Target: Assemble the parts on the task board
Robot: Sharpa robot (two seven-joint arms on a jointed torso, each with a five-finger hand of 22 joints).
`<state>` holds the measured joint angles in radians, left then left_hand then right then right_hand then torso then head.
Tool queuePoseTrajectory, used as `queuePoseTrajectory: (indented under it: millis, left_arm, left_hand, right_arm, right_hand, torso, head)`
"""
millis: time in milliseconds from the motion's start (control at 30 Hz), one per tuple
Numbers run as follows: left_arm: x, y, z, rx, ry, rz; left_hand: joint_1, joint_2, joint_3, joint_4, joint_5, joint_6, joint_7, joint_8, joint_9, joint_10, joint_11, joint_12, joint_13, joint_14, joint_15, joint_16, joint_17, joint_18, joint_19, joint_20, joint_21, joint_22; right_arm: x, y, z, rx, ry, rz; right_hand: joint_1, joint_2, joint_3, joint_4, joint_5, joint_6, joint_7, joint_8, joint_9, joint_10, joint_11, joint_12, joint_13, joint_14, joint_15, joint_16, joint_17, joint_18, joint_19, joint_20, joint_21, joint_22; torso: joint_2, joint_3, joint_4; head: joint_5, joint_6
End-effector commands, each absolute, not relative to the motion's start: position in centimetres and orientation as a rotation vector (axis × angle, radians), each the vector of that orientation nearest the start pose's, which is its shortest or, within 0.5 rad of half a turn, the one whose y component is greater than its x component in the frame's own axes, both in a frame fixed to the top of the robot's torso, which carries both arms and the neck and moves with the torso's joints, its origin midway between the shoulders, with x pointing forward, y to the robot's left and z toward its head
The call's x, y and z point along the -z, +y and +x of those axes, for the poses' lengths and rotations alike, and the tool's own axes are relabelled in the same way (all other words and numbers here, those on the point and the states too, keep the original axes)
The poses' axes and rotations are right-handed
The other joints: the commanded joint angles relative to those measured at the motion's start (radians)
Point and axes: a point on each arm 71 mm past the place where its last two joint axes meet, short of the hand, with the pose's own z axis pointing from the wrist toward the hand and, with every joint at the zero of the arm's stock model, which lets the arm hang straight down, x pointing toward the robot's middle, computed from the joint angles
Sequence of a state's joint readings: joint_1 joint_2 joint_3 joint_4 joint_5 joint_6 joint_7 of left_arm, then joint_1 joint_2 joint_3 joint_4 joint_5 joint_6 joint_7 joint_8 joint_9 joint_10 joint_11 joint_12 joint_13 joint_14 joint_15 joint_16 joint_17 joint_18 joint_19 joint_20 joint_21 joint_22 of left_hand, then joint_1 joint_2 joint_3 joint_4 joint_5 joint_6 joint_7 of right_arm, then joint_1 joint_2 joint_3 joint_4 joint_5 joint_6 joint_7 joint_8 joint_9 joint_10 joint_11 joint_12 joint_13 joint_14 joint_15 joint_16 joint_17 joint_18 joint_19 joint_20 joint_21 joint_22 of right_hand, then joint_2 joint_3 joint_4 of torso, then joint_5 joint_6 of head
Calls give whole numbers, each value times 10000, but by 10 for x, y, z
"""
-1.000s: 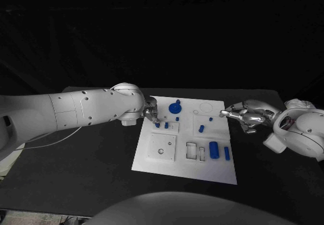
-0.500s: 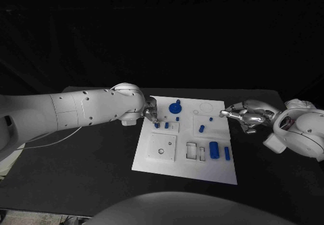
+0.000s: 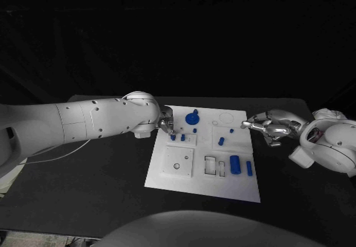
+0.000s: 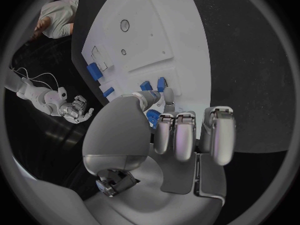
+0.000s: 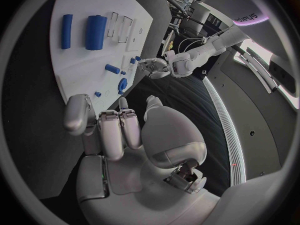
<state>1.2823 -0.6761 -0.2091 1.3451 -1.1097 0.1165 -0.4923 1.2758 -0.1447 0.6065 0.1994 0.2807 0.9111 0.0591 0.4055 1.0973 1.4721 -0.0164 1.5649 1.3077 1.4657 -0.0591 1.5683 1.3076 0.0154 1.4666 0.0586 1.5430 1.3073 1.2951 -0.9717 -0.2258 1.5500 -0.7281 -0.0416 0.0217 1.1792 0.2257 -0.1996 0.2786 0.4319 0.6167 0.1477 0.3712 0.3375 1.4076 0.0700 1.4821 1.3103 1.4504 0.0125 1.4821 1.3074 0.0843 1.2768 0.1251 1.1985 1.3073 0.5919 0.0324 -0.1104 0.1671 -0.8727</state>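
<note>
My left hand [image 3: 164, 125] sits at the board's [image 3: 172, 172] far left edge, fingers curled by small blue pegs [image 3: 182, 137], grip unclear, while my right hand [image 3: 268, 127] hovers empty, loosely curled, off its right edge.

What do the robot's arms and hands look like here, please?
Both arms are thick, smooth white shells with rounded joints; the left arm has small dark screw dots and a thin pale cable hanging beneath it. The left hand and right hand are silver metal, with segmented fingers and a domed, glossy palm casing.
</note>
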Motion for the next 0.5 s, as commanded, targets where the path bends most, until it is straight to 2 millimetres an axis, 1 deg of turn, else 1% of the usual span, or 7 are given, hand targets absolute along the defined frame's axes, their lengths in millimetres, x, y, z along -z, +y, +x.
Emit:
queuePoseTrajectory:
  millis: [33, 100, 233, 500]
  left_arm:
    - [249, 190, 499, 3058, 23137, -677]
    - [249, 190, 499, 3077, 23105, -696]
    - [249, 190, 499, 3083, 23059, -737]
    - [249, 190, 499, 3047, 23019, -794]
  left_hand:
    - [-15, 71, 415, -372, 35, 6, -60, -56, 12, 987, 20, 59, 2631, 1051, 7, 25, 2632, -52, 748, -45, -23, 2479]
    - [-15, 70, 416, -373, 35, 6, -60, -56, 12, 987, 20, 59, 2631, 1051, 8, 25, 2632, -53, 750, -45, -21, 2480]
    - [-15, 68, 416, -376, 36, 6, -60, -55, 13, 987, 20, 59, 2631, 1051, 8, 25, 2632, -53, 751, -45, -21, 2480]
    - [-18, 59, 416, -382, 36, 9, -61, -54, 14, 987, 21, 59, 2631, 1051, 8, 25, 2632, -52, 748, -44, -24, 2479]
  right_arm:
    - [221, -253, 459, -10102, 20964, 4021]
    - [221, -253, 459, -10094, 20963, 4026]
    - [221, -253, 459, -10094, 20961, 4029]
    - [222, -253, 459, -10097, 20970, 4037]
  right_hand:
    - [117, 15, 44, -4, 47, 29, 10, -64, -16, -1, -49, -52, 1371, -86, 18, -60, 1138, 74, -49, 15, -21, 1428]
    - [117, 15, 44, -4, 47, 29, 10, -64, -16, -1, -49, -52, 1371, -86, 18, -60, 1138, 74, -49, 15, -21, 1428]
    - [117, 15, 44, -4, 47, 29, 10, -64, -16, -1, -49, -52, 1371, -86, 18, -60, 1138, 74, -49, 15, -21, 1428]
    - [130, 11, 49, -8, 52, 25, 12, -67, -18, -5, -48, -54, 1369, -87, 18, -60, 1137, 78, -64, 16, -39, 1422]
  torso:
    - [-3, -1, 9]
    - [-4, 3, 18]
    - [-12, 1, 12]
    - [-14, 3, 17]
  head:
    - [-8, 1]
    - [-11, 1]
    - [7, 1]
    - [19, 1]
